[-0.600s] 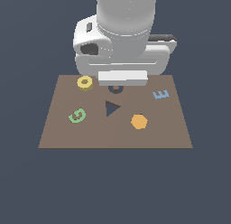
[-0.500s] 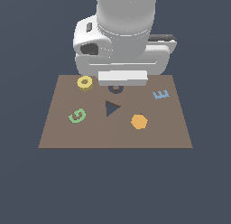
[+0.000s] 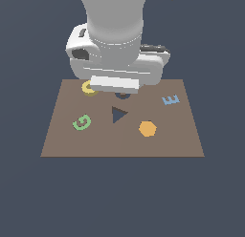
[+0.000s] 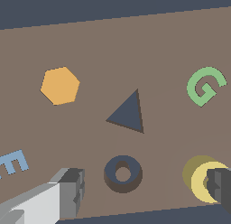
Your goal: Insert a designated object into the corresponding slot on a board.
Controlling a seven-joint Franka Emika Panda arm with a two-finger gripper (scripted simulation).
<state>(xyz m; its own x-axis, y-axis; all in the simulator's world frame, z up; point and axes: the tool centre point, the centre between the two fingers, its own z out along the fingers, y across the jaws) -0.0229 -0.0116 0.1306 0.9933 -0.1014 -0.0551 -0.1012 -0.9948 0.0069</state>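
Note:
The yellow ring (image 3: 88, 88) lies on the brown board (image 3: 62, 140) at its far corner on the exterior view's left, partly hidden by my hand. In the wrist view the ring (image 4: 201, 181) is partly covered by one dark finger (image 4: 221, 186). The dark ring-shaped slot (image 4: 122, 174) with a brown centre lies between my two fingers; in the exterior view the slot (image 3: 123, 95) is mostly hidden under the hand. My gripper (image 4: 144, 189) is open and empty above the board's far part, and the light finger (image 4: 67, 193) stands beyond the slot.
On the board (image 4: 90, 47) are a dark triangular recess (image 3: 119, 114), an orange hexagon (image 3: 147, 128), a green letter G (image 3: 82, 122) and a blue letter E (image 3: 171, 100). Dark floor surrounds the board.
My arm has shifted a little toward the exterior view's left, toward the yellow ring. The ring and the other shapes have not moved.

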